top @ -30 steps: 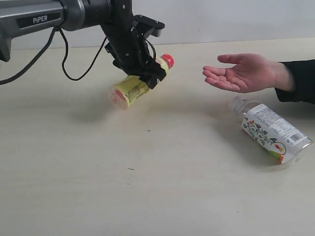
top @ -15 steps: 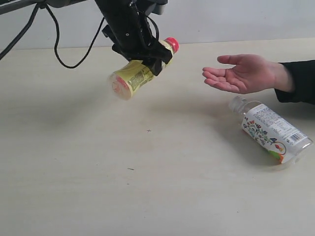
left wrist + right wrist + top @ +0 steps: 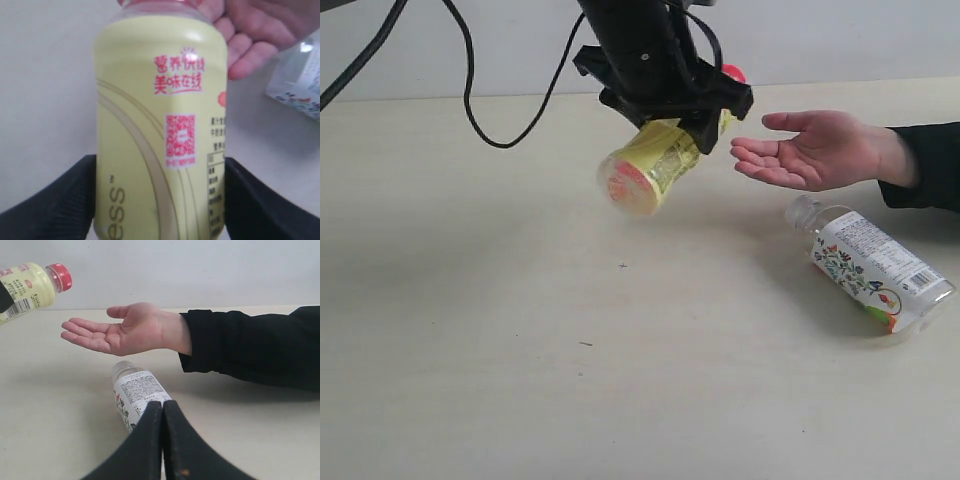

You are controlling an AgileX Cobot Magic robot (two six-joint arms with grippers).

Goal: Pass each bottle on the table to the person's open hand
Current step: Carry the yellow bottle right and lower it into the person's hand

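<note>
Your left end effector [image 3: 682, 132] grips the yellow-labelled bottle [image 3: 650, 168] (red cap, pink print, a QR code), cap tilted toward the open hand [image 3: 810, 148]; your right end effector [image 3: 163, 407] is clenched, empty.

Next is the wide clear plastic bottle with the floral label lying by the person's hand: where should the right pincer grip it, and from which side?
I'd grip the wide clear floral-labelled bottle across its labelled mid-body, coming down from above. It lies on its side on the pale beige table, so only its flanks are free; its neck points toward the open hand.
</note>
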